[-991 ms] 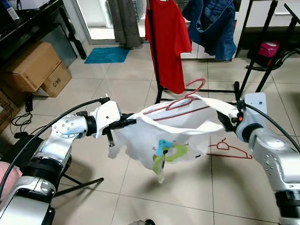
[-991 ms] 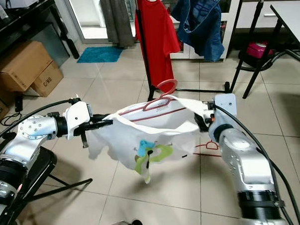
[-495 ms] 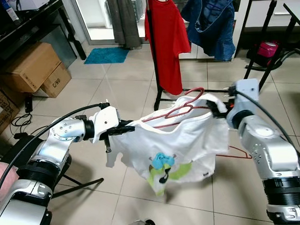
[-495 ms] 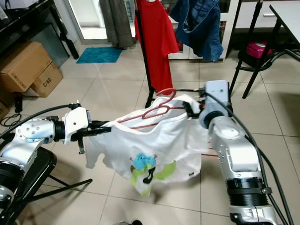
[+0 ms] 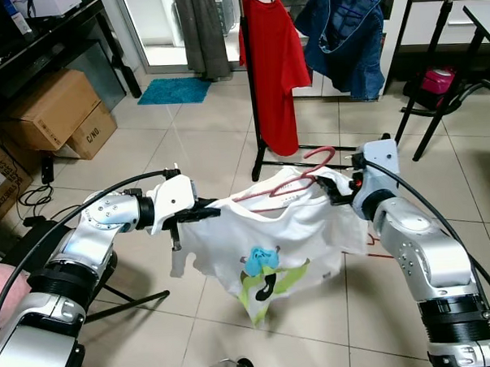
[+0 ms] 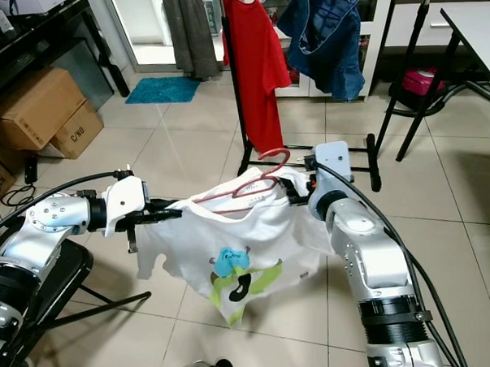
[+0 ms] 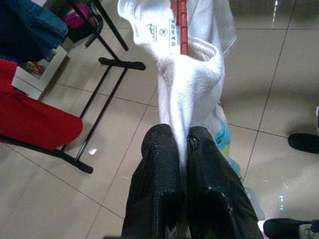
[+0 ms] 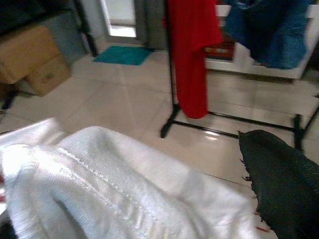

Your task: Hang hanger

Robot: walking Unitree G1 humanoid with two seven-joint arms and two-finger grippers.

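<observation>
1. The red hanger [image 5: 297, 175] sits inside the neck of a white T-shirt [image 5: 267, 231] with a blue and green print, held up in the air between the two arms, in front of the clothes rack [image 5: 253, 86].
2. The left gripper [image 5: 199, 211] has its two black fingers [image 7: 159, 164] pressed together on a fold of the white T-shirt at one shoulder; the wrist view shows cloth squeezed between them and the hanger's red bar just beyond.
3. The right gripper [image 5: 333, 188] is at the other shoulder of the shirt, buried in the fabric. One black finger [image 8: 279, 174] shows beside the white cloth, but I cannot tell whether the fingers are pinching or apart.
4. The shirt droops between the grippers, its hem hanging well above the floor.
5. Another red hanger [image 5: 378, 244] lies on the floor tiles [image 5: 186, 129], mostly hidden behind the right arm.
6. The floor is pale glossy tile. A red shirt [image 5: 274, 60] and a blue denim jacket [image 5: 344, 33] hang on the rack beyond.
7. A teal mat [image 5: 174, 90] lies by the doorway, beside a grey curtain [image 5: 199, 31].
8. Cardboard boxes [image 5: 55, 110] stand closed against the wall on the robot's left, under a black shelf; their contents cannot be seen.
</observation>
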